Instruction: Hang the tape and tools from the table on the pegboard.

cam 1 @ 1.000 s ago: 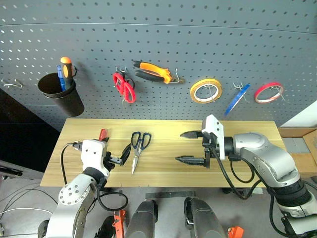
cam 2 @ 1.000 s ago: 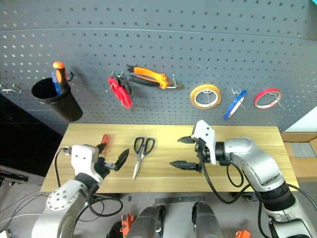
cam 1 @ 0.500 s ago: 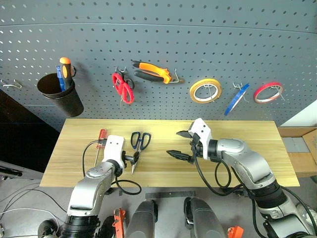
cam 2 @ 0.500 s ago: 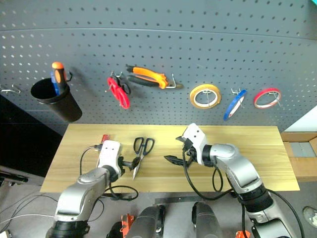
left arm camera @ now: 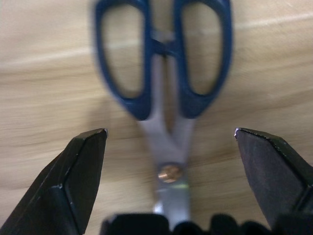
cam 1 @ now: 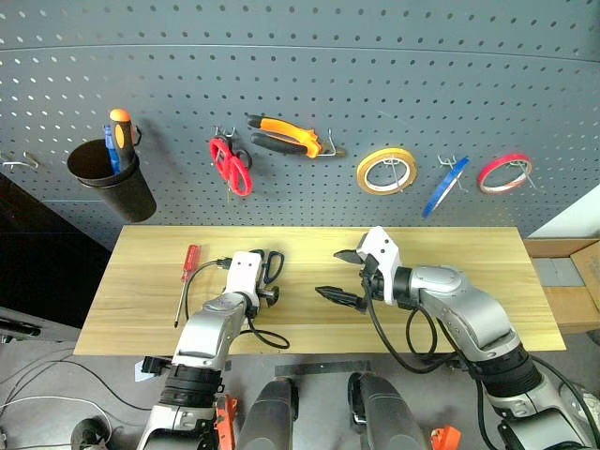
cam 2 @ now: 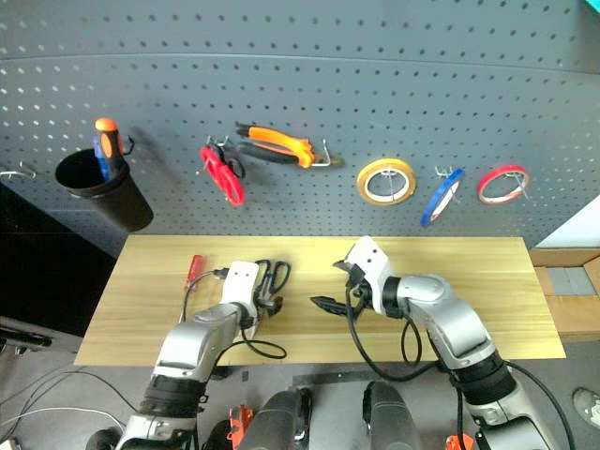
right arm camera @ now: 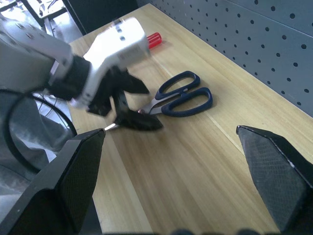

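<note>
- Since a second ago, the left gripper has been brought forward and to the right over the table, and lowered to the scissors; the right gripper has been shifted slightly left.
- The left gripper's fingers are spread wide, one on each side of the scissors' pivot, with nothing pinched between them.
- The dark-blue-handled scissors are seen lying flat on the wood, handles toward 12 o'clock, blades under the gripper.
- The right gripper is held above the table centre, its fingers spread and empty, pointing toward 9 o'clock.
- A red-handled screwdriver is seen at 9 o'clock of the scissors, well apart.
- On the pegboard at 12 o'clock, the orange pliers and the blue tape are hung.
</note>
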`<state>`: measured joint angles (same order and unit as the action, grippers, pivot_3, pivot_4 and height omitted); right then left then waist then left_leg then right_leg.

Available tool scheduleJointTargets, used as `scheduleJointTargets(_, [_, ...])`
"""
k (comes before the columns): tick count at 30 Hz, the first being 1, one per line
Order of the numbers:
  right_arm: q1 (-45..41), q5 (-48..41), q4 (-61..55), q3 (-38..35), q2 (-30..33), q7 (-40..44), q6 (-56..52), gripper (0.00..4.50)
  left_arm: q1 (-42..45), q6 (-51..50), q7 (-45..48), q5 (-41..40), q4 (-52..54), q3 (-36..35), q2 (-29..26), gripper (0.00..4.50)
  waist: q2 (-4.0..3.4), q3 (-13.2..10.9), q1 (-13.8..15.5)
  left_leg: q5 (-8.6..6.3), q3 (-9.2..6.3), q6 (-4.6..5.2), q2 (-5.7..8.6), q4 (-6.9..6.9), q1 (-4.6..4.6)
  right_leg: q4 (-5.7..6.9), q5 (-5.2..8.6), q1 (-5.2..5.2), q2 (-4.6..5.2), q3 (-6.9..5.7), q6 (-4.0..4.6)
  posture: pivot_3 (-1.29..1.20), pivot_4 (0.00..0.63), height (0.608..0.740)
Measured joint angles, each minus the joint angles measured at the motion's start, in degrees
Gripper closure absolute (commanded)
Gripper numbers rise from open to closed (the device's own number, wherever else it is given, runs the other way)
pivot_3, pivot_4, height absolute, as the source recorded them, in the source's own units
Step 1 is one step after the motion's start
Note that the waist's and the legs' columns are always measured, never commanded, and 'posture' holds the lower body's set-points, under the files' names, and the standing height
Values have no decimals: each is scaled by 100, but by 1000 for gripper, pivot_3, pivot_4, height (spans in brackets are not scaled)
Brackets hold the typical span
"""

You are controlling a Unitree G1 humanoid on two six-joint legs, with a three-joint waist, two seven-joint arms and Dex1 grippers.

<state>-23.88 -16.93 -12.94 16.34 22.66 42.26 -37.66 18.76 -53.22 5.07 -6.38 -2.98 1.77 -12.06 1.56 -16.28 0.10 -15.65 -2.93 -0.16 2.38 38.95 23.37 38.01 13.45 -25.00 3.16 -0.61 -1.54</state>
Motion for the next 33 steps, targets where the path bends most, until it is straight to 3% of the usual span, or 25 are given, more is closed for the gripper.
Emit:
scheduleJointTargets(1, [0,0,0,-2,0,-2,0,32,8,-18,3,0,-6,-4,11,0,0,0,-4,0,0,0,0,0,0,1,0,0,0,0,0,41,277,740])
scheduleJointTargets(4, [0,5,0,-6,1,-4,0,0,11,-82,4,3,-7,-41,36,566,0,1,-5,0,0,0,0,0,0,0,0,1,1,1,0,40,275,740])
scheduleJointTargets(14, [-2,50,46,-8,5,-11,38,0,-268,-671,-27,-14,526,-229,39,3901,0,3,-6,1,0,-2,0,0,-2,1,0,2,1,2,0,44,266,740])
scheduleJointTargets(20, [-65,52,150,-47,14,16,118,0,-852,-424,286,-38,1172,-216,-240,3987,1,2,-24,1,2,-5,-2,-2,1,-1,0,-5,1,5,0,49,264,740])
scheduleJointTargets(23, [-127,-52,202,-189,-16,144,202,0,-1396,447,718,-118,2003,-282,-537,3987,1,2,-12,3,0,-9,-4,-4,10,-6,-1,-12,1,5,2,60,264,740])
scheduleJointTargets(29, [-367,-1240,-71,-912,-407,405,5,0,-1988,2548,1446,-678,3627,-748,-458,3989,1,2,52,-4,-1,2,-6,-4,19,-26,-4,-7,5,3,8,80,263,740])
scheduleJointTargets(33, [-499,-1786,-172,-1308,-383,437,-188,0,-2381,3009,1577,-768,4112,-776,-495,3992,0,3,96,-12,-1,17,-5,-6,19,-26,-4,-8,3,1,8,97,257,740])
